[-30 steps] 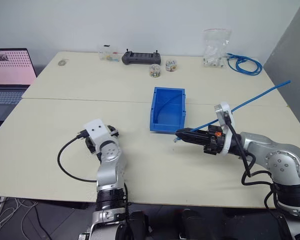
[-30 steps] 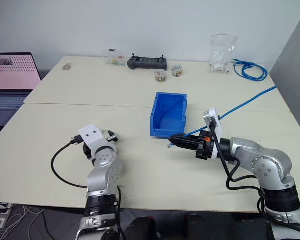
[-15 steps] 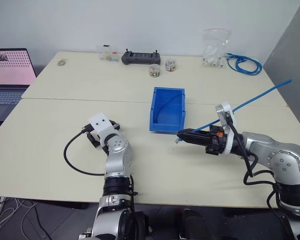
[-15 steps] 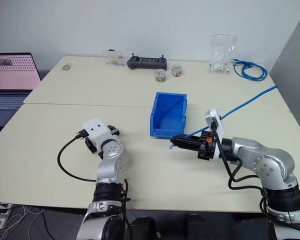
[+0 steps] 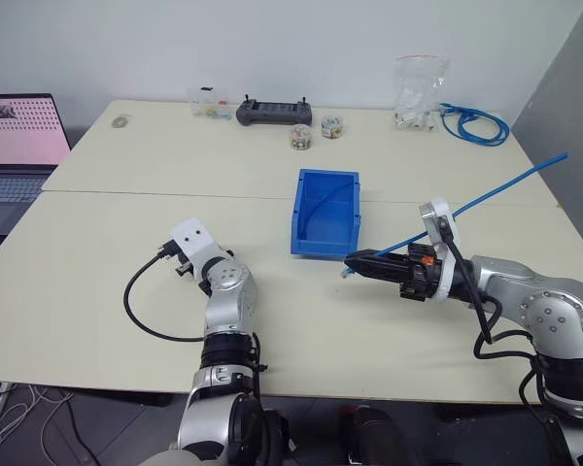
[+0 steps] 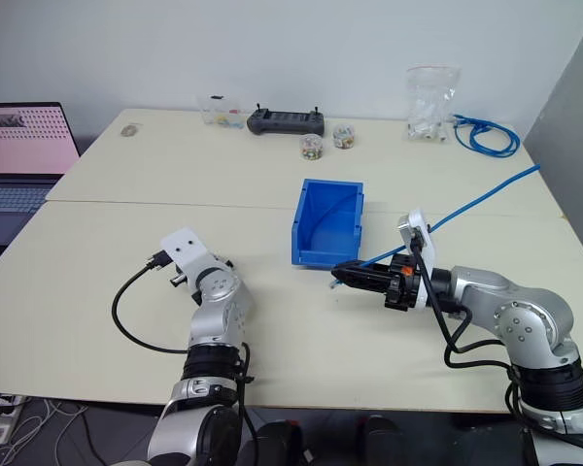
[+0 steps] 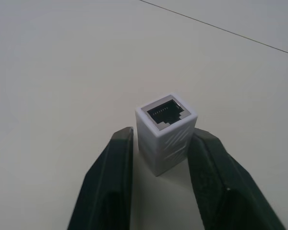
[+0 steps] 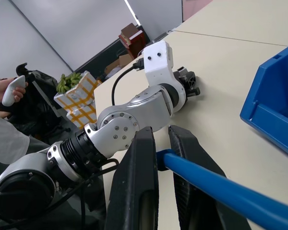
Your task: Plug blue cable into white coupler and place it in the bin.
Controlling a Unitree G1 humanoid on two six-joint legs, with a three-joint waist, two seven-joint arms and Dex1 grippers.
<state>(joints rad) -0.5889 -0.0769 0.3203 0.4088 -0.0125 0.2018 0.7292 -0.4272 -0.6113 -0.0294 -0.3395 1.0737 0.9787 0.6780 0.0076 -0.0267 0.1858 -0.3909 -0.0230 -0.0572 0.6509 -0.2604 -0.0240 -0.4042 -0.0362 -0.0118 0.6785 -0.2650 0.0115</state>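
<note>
The left claw (image 7: 158,158) sits low over the pale bench (image 5: 107,243) with its two black fingers (image 7: 108,182) on either side of the tiny white boxy plastic coupler (image 7: 166,130). The coupler stands upright on the bench, its dark socket facing up, and the fingers lie close against its sides — whether they actually press it I cannot tell.

The right claw (image 5: 350,262) is clamped on the thin light-blue network cable (image 5: 496,192) near its end, the fingers (image 8: 140,177) drawn together around the strand. It hangs just off the front corner of the bright blue rectangular plastic bin (image 5: 325,212), pointing toward the robot's left, well apart from the left claw. From the grip the cable rises back over the arm and runs off toward the bench's right edge.

The bin stands open-topped near the middle of the bench, lower lip toward the robot.

Along the far edge are a black handheld controller (image 5: 274,112), two small round jars (image 5: 316,133), a clear plastic bag (image 5: 415,95) and a coiled bundle of blue cable (image 5: 476,124). A laptop (image 5: 17,146) with a pink screen sits to the left — in the right wrist view, a person's hand (image 8: 9,88) holds a pale controller.
</note>
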